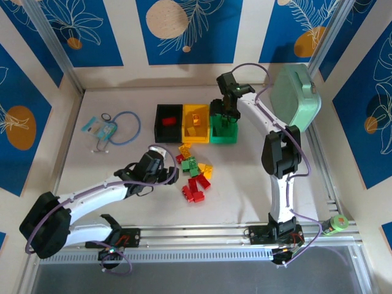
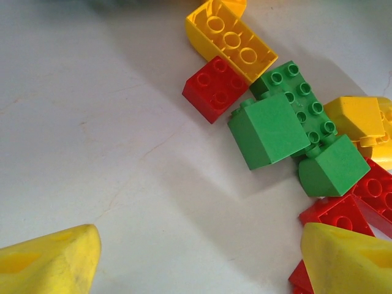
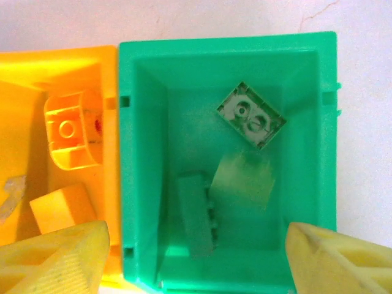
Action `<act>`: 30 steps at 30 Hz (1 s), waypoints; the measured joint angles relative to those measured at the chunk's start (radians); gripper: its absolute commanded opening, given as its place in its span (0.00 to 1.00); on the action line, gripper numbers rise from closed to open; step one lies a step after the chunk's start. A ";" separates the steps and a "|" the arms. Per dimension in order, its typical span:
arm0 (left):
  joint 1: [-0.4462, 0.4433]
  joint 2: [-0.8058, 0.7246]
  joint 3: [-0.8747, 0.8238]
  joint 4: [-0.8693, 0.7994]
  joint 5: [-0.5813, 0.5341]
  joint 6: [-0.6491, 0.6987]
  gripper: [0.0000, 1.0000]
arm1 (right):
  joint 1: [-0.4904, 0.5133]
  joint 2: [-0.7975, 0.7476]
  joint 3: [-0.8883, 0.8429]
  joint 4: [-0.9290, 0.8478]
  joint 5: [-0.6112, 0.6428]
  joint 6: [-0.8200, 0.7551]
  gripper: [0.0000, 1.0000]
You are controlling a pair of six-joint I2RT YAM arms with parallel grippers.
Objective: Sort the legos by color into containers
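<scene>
Hovers over the green bin [image 3: 128, 153] with the right gripper [image 3: 199, 263]: released, yellow fingers spread wide, nothing between them. Inside that bin, one green brick [image 3: 251, 115] upside down with its hollow underside showing, toward the far right corner. A second green brick [image 3: 196, 211] along the floor near the left wall. Between the two, a pale blurred patch, too smeared to tell what.

Touching the green bin on its left, the yellow bin [image 3: 37, 67], with an upside-down yellow brick [image 3: 68, 128] and a plain yellow block [image 3: 61, 208] inside. Left of that again, in the same row and seen from above, the black bin [image 1: 160, 125] with a red brick [image 1: 169, 120] in it.

Hangs low over the desk [image 1: 110, 165] with the left gripper [image 2: 199, 263]: likewise released, fingers apart, grasping nothing, just left of the loose pile of legos [image 1: 195, 174]. Close up in that pile:
- a long yellow brick [image 2: 231, 40] farthest away
- a red brick [image 2: 214, 89] touching its near side
- a flat green studded brick [image 2: 300, 98] partly under a smooth-faced green cube [image 2: 267, 128]
- a rounded green piece [image 2: 334, 165] just right of the cube
- more yellow and red bricks crowding the right edge

All of the pile sits near the bins but apart from them, on the near side.

Elsewhere, a pale mint-green case [image 1: 296, 95] leaning at the far right. Well to the left of the bins, a blue looped cord [image 1: 125, 128] with a small packet.
</scene>
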 measured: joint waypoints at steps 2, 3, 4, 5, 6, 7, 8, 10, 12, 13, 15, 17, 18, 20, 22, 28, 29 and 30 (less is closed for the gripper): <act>0.000 0.001 0.000 0.001 0.000 0.000 0.84 | 0.022 -0.040 -0.052 0.012 0.000 0.000 0.77; 0.000 0.004 0.001 0.002 0.000 0.000 0.84 | 0.029 -0.062 -0.082 0.021 0.000 0.000 0.77; 0.000 0.012 0.003 0.002 0.001 0.000 0.84 | 0.037 -0.087 -0.119 0.030 -0.002 0.000 0.77; 0.000 0.026 0.008 0.004 0.002 0.000 0.84 | 0.047 -0.117 -0.159 0.037 -0.005 0.000 0.77; -0.001 0.041 0.015 0.004 0.007 0.000 0.84 | 0.053 -0.144 -0.195 0.048 -0.008 0.001 0.77; -0.001 0.062 0.026 0.006 0.012 0.000 0.84 | 0.059 -0.178 -0.240 0.062 -0.013 0.002 0.77; -0.001 0.082 0.037 0.009 0.018 -0.001 0.84 | 0.062 -0.215 -0.286 0.076 -0.017 0.004 0.77; -0.001 0.122 0.060 0.015 0.031 -0.003 0.84 | 0.063 -0.276 -0.358 0.099 -0.021 0.009 0.77; -0.001 0.159 0.085 0.024 0.042 -0.004 0.83 | 0.063 -0.331 -0.421 0.124 -0.026 0.016 0.76; -0.001 0.177 0.099 0.029 0.047 -0.007 0.82 | 0.063 -0.355 -0.448 0.136 -0.027 0.019 0.76; -0.001 0.211 0.129 0.035 0.054 -0.014 0.80 | 0.063 -0.393 -0.499 0.157 -0.030 0.027 0.76; -0.002 0.246 0.162 0.035 0.060 -0.024 0.78 | 0.063 -0.422 -0.549 0.175 -0.037 0.035 0.76; -0.002 0.262 0.176 0.035 0.062 -0.029 0.77 | 0.062 -0.430 -0.567 0.183 -0.038 0.039 0.76; -0.003 0.300 0.209 0.033 0.061 -0.045 0.74 | 0.061 -0.441 -0.607 0.197 -0.042 0.046 0.76; -0.007 0.341 0.246 0.021 0.061 -0.060 0.72 | 0.060 -0.448 -0.639 0.209 -0.045 0.055 0.76; -0.025 0.450 0.344 -0.024 0.031 -0.112 0.65 | 0.060 -0.457 -0.696 0.242 -0.063 0.079 0.75; -0.029 0.461 0.351 -0.032 0.026 -0.118 0.64 | 0.060 -0.461 -0.704 0.247 -0.064 0.080 0.75; -0.031 0.470 0.358 -0.042 0.022 -0.124 0.64 | 0.060 -0.467 -0.712 0.253 -0.066 0.084 0.75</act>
